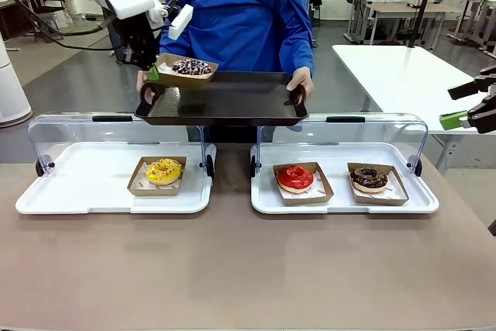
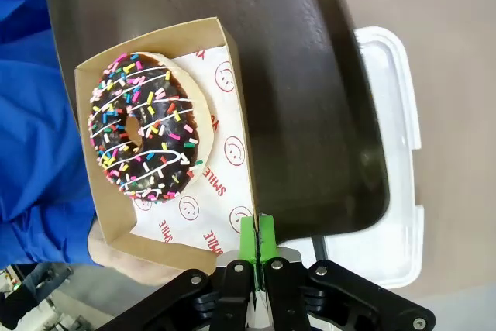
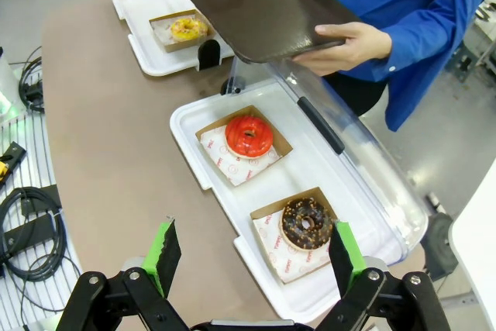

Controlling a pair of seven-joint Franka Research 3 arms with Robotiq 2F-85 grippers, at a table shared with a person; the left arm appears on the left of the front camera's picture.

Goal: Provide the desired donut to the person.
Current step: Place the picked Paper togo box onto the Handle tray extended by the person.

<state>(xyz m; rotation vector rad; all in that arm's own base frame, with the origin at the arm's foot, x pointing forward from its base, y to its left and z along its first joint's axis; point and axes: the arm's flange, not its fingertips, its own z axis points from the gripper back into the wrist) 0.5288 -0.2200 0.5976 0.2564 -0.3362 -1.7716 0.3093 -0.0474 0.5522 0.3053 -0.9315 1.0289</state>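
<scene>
We find the gripper (image 2: 257,226) clamped on the box (image 2: 159,39) rim; a sprinkled donut (image 2: 147,125) lies inside; a dark tray (image 2: 310,98) lies beneath.

Two white trays sit side by side on the brown table (image 1: 232,269), clear lids (image 1: 70,125) tipped up behind. The left tray (image 1: 31,201) holds a yellow-iced donut (image 1: 163,170); the right tray (image 1: 263,201) holds a red donut (image 1: 295,178) and a chocolate donut (image 1: 370,179)

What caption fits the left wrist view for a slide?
Left gripper, shut on the cardboard box rim, holds a sprinkled donut at the person's black tray.
</scene>
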